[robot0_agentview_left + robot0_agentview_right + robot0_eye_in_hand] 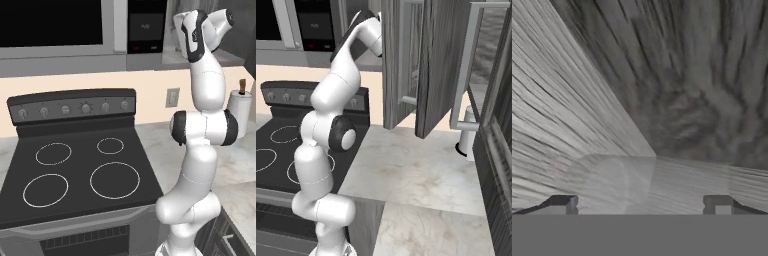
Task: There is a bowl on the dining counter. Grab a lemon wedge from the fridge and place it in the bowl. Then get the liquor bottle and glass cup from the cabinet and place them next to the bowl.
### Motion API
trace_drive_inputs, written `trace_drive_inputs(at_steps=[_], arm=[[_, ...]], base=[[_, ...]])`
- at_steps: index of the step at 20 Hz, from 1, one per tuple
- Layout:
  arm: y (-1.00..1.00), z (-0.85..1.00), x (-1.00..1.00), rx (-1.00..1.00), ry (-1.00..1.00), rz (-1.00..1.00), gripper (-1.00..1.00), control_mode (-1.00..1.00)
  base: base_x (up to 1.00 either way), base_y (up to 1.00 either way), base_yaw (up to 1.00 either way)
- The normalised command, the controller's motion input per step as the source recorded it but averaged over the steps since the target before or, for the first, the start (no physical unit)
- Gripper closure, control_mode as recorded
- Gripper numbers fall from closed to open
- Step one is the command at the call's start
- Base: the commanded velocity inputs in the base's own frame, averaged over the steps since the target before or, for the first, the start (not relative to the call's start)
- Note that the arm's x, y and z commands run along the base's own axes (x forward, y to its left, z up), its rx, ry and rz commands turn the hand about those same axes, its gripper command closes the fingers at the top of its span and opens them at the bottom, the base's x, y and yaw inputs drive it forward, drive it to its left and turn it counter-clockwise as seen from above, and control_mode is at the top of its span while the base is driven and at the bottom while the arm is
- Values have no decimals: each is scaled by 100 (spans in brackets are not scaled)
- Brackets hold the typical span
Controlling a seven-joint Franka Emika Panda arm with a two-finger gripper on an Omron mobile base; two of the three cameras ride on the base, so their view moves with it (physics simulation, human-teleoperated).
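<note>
Reaching: arm [205, 130] rises tall and white with dark joints, its hand up inside the wall cabinet [406, 60].
Jaws: gripper [641, 202] open wide, two small dark tips well apart, nothing between them.
Cup: a faint, clear, straight-sided shape [619, 180] just ahead of the tips on the shelf; too blurred to be sure it is the glass cup.
Cabinet inside: streaked grey wood grain, side wall and back wall meeting in a corner.
Doors: grey wood-grain door [443, 65] stands open, pale bar handle [468, 65] along its edge.
Desk: pale veined marble top [411, 170], smooth.
Stove: flat black glass top [75, 170], four white rings, row of round knobs.
Beside: white paper-towel roll [240, 112] upright near the wall.
</note>
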Motion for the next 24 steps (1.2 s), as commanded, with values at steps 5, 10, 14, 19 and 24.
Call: trace_drive_inputs(at_steps=[5, 10, 14, 19, 24], arm=[[2, -24, 1, -3, 3, 1, 100, -100], [2, -9, -3, -1, -1, 0, 100, -100], [8, -2, -28, -6, -11, 0, 100, -100], [5, -11, -46, -5, -10, 0, 100, -100], [10, -20, -68, 0, -7, -2, 100, -100]], base=[[0, 0, 0], [0, 0, 0], [0, 0, 0], [0, 0, 0], [0, 0, 0]])
